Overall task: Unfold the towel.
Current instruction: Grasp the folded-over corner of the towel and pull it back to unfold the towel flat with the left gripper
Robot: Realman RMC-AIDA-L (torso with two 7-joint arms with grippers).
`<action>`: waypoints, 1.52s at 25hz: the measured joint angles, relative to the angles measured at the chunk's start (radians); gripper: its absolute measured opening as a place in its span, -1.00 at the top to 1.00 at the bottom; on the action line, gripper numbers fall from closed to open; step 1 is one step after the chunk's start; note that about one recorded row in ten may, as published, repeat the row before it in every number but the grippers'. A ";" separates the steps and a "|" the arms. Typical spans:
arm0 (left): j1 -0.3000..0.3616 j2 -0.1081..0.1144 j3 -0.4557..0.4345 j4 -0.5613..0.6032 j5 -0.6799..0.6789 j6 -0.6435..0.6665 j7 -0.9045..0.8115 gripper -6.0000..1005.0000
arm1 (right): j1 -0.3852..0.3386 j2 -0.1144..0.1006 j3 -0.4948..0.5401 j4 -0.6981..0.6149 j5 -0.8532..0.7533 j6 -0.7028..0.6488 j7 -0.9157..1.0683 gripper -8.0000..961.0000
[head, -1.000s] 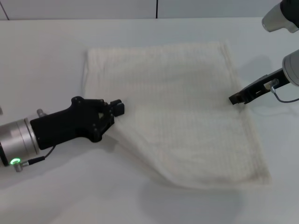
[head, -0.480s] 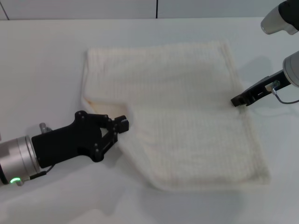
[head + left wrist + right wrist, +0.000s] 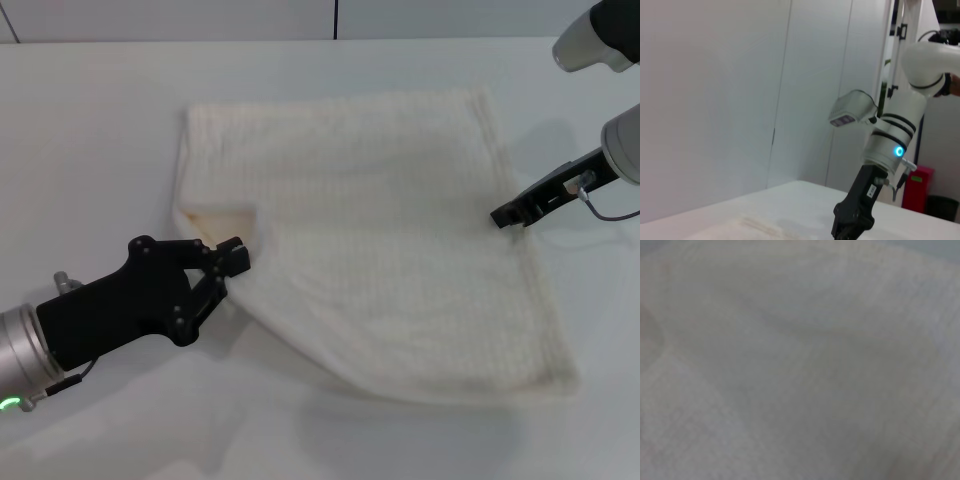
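Observation:
The towel [image 3: 380,240] is a large cream waffle cloth lying mostly flat on the white table, with its front left part still folded in. My left gripper [image 3: 235,258] is shut on that folded left edge, well above the table. A yellowish patch [image 3: 215,216] shows just behind it. My right gripper [image 3: 503,215] sits at the towel's right edge, its fingers together on the hem. The right wrist view is filled by the towel [image 3: 800,360] at close range. The left wrist view shows the right gripper [image 3: 852,227] far off and a strip of towel [image 3: 760,224].
The white table [image 3: 100,130] runs around the towel on all sides. A wall with a dark seam [image 3: 335,18] stands along the far edge. A red bin [image 3: 917,192] stands beyond the table in the left wrist view.
My left gripper has moved toward the front left, dragging the towel's folded edge with it, and the yellowish patch has come into sight. The right gripper has barely moved.

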 joint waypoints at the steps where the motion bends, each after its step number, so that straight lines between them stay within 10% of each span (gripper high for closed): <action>1: 0.003 0.000 -0.009 0.000 0.000 0.008 0.000 0.89 | 0.002 0.000 0.000 0.001 0.000 0.000 0.000 0.99; 17: 0.051 0.003 -0.109 0.004 0.000 0.100 0.055 0.89 | 0.022 -0.002 -0.001 0.005 -0.022 -0.004 0.013 0.99; 27: 0.107 0.000 -0.347 -0.002 0.000 0.168 0.056 0.33 | 0.031 -0.002 -0.001 0.009 -0.026 -0.010 0.014 0.99; 38: -0.005 -0.001 -0.205 -0.043 0.111 0.104 0.048 -0.35 | 0.042 -0.001 -0.001 0.004 -0.021 -0.003 0.015 0.99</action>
